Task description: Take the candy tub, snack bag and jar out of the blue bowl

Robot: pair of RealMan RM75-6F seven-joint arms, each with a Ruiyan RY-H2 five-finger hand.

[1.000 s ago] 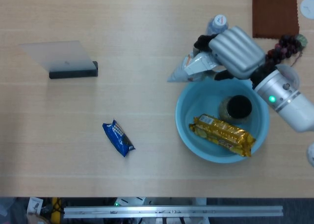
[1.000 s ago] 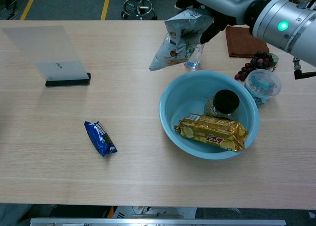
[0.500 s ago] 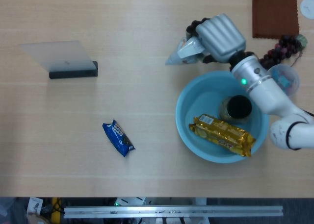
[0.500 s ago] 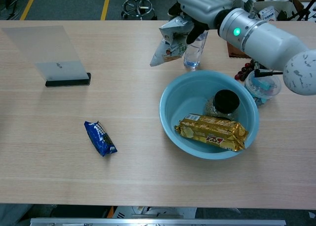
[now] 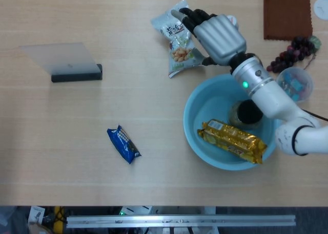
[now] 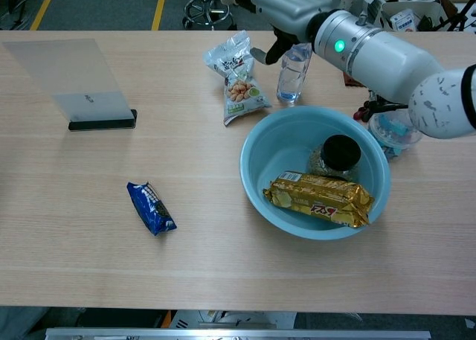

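Snack bag is seen lying flat on the table just left of the blue bowl, while the right hand is spread open above it, and the jar is kept in the bowl.

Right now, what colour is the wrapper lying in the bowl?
Gold wrapper with red lettering, clearest in the chest view.

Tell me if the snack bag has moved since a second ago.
Yes. The snack bag went from the right hand's grip onto the table, farther from the blue bowl.
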